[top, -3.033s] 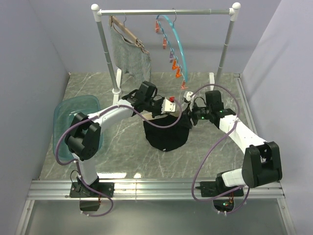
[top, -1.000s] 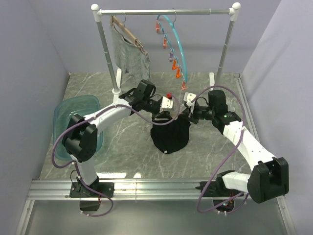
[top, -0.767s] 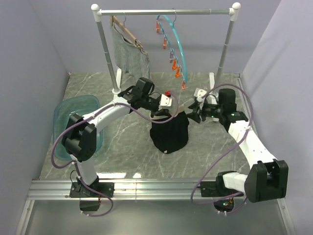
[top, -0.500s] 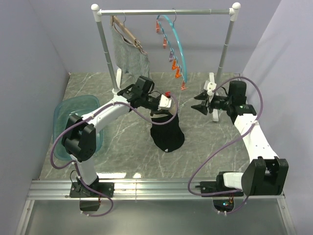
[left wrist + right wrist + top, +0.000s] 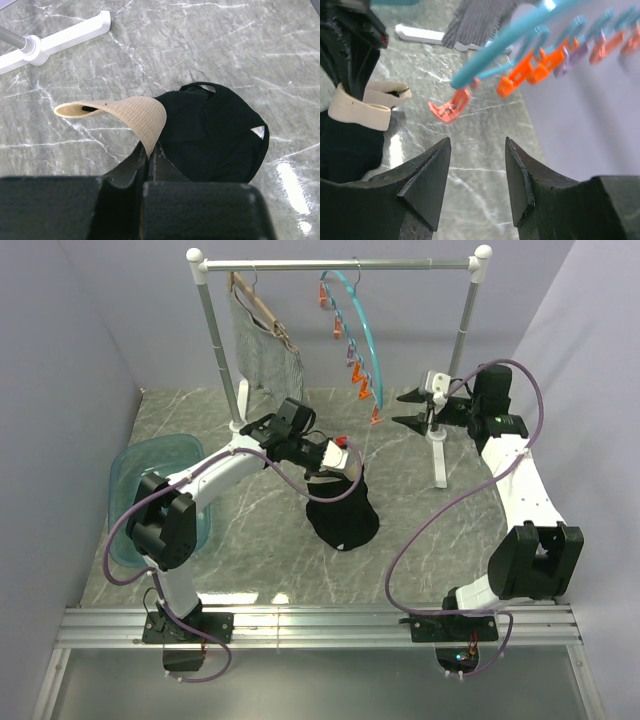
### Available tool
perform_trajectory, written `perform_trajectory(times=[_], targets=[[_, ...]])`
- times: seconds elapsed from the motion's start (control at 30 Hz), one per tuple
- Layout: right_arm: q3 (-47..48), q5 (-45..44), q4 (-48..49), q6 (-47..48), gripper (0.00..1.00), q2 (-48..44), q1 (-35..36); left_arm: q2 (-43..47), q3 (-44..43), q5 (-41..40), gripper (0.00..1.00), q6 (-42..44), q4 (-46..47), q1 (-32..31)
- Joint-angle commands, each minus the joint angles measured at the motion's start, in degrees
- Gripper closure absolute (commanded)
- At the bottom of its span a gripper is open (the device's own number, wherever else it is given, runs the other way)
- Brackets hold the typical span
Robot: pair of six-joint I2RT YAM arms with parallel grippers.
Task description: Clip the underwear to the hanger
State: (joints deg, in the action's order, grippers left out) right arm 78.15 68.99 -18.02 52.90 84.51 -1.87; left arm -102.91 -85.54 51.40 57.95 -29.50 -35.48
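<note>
The underwear (image 5: 342, 512) is black with a pale waistband (image 5: 131, 113). It hangs from my left gripper (image 5: 343, 457), which is shut on the waistband (image 5: 148, 150), and its lower part rests on the table. The teal hanger (image 5: 366, 332) hangs from the rail with orange and purple clips. My right gripper (image 5: 406, 410) is open and empty, raised just right of the hanger's lowest orange clip (image 5: 376, 416). In the right wrist view that clip (image 5: 449, 107) lies just ahead of the open gripper (image 5: 477, 145), below the teal hoop (image 5: 520, 31).
A wooden hanger with grey mesh cloth (image 5: 266, 352) hangs at the rail's left end. The rack's white rail (image 5: 340, 264), poles and feet (image 5: 437, 455) stand at the back; one foot also shows in the left wrist view (image 5: 60, 36). A teal basin (image 5: 135, 490) sits at the left.
My right gripper swung up and back to beside the hanger's lowest clip. The underwear hangs from the left gripper, which rose slightly.
</note>
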Motion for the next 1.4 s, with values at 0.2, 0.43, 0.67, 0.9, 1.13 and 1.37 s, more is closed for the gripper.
perform_trajectory(times=[0.2, 0.43, 0.67, 0.9, 1.13, 1.37], targets=[[9.64, 1.85, -24.6, 25.39, 0.44, 3.2, 4.59, 0.78, -2.97, 0.9, 1.0, 7.69, -3.2, 0.06], [16.24, 2.02, -28.12, 24.8, 0.44, 7.6, 4.94, 0.35, -4.64, -0.42, 1.0, 15.33, -7.06, -0.29], [20.64, 2.29, -34.0, 28.21, 0.43, 10.32, 6.17, -0.27, -5.52, -0.16, 1.0, 16.49, -8.12, -0.46], [22.39, 2.2, -37.87, 29.63, 0.41, 11.9, 7.23, -0.62, -6.13, -0.16, 1.0, 17.02, -8.47, -0.46], [26.79, 3.78, -39.81, 27.6, 0.42, 14.54, 7.32, -0.53, -6.22, 0.37, 1.0, 17.54, -8.73, -0.37], [27.32, 3.52, -39.64, 24.89, 0.42, 14.81, 7.41, -0.89, -6.92, 0.29, 1.0, 16.76, -7.86, -0.29]])
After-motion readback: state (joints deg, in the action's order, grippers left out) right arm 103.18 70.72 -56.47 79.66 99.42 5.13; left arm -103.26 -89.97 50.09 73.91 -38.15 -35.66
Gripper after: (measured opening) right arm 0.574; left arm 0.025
